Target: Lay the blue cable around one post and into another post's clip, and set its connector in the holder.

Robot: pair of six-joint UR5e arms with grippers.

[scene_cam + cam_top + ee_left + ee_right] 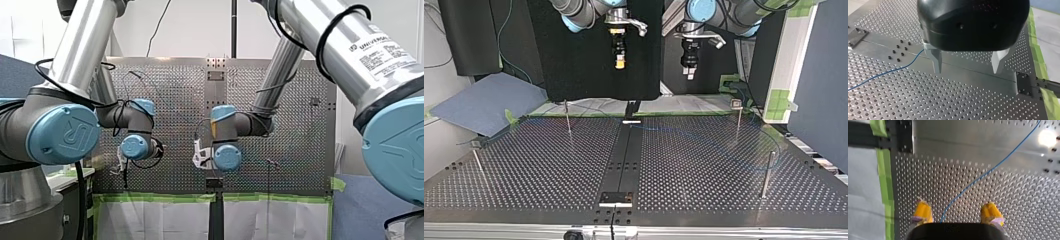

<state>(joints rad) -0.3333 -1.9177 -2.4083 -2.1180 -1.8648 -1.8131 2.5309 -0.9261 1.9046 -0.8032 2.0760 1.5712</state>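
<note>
The thin blue cable (pixel 684 131) lies loose on the perforated table, curving toward the top view's right past a slim post (pixel 738 120). In the right wrist view the cable (pixel 978 180) runs on the plate below and between my right gripper's (pixel 956 213) yellow pads (pixel 922 211), which stand open and empty. My left gripper (pixel 966 67) is open too, with nothing between its metal fingers (pixel 935 60); the cable (pixel 885 72) lies on the plate off to one side of them. In the top view both my right gripper (pixel 618 60) and my left gripper (pixel 689 70) hang well above the table's far edge.
Three more thin posts (pixel 568 117) (pixel 767 175) (pixel 478 162) stand on the table. A black strip (pixel 626 155) runs down its middle, with a small white piece (pixel 631 121) at the far end and a block (pixel 615 198) at the near end. Green tape (pixel 885 182) marks the far edge.
</note>
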